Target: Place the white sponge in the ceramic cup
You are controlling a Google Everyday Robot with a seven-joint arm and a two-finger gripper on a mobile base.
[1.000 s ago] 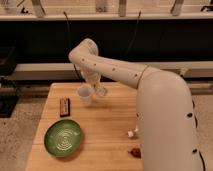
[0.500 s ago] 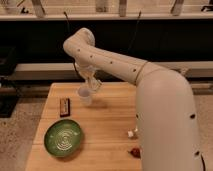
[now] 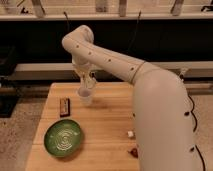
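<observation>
Camera view had the gripper hanging right over the ceramic cup near the counter's far edge; couldn't tell its state, green bowl front-left

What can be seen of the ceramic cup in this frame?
The ceramic cup is small, pale white-grey and handleless, tapering from a wider rim to a narrower base. It looks smooth and glazed and stands upright on the wooden table, toward the far left part, beyond the green bowl and just right of a small dark brown object. The end effector hangs directly above its rim; whether it touches the cup, and what the cup holds, cannot be made out.
</observation>
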